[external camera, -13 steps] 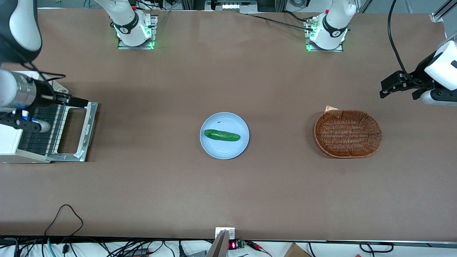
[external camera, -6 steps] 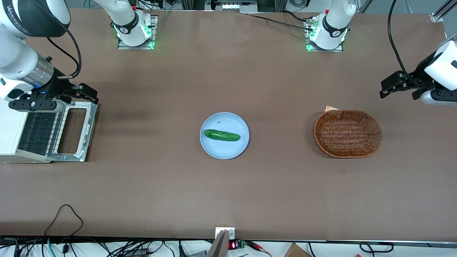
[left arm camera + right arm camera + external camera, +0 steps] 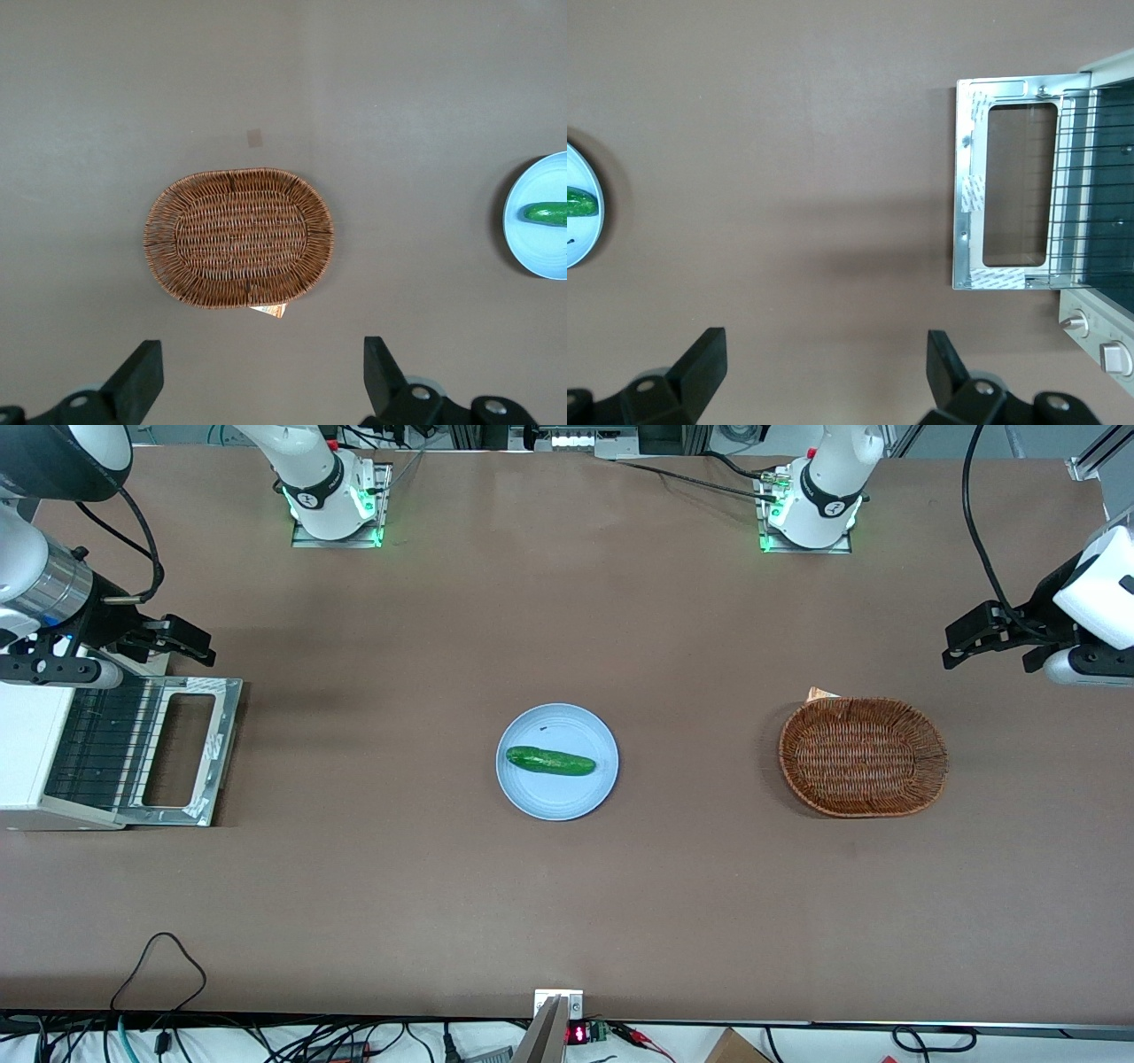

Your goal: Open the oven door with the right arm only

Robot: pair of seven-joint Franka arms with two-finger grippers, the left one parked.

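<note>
The white oven point(image 3: 27, 753) stands at the working arm's end of the table. Its silver-grey door point(image 3: 186, 748) lies folded down flat on the table, window up, with the wire rack point(image 3: 102, 748) showing inside. The door also shows in the right wrist view point(image 3: 1005, 181), with the oven's knobs point(image 3: 1074, 324) beside it. The right arm point(image 3: 40, 584) with its silver wrist hangs above the oven's edge farther from the front camera. My gripper point(image 3: 190, 646) is open and empty, raised above the table just off the door's corner; its fingers point(image 3: 700, 359) are spread wide over bare table.
A light blue plate point(image 3: 589, 793) with a green cucumber point(image 3: 549, 761) sits mid-table. A brown wicker basket point(image 3: 864, 756) lies toward the parked arm's end. Arm bases point(image 3: 332, 500) stand along the table's edge farthest from the front camera.
My gripper has left the door's frame, risen and drawn back away from the front camera. The door has stayed flat and open.
</note>
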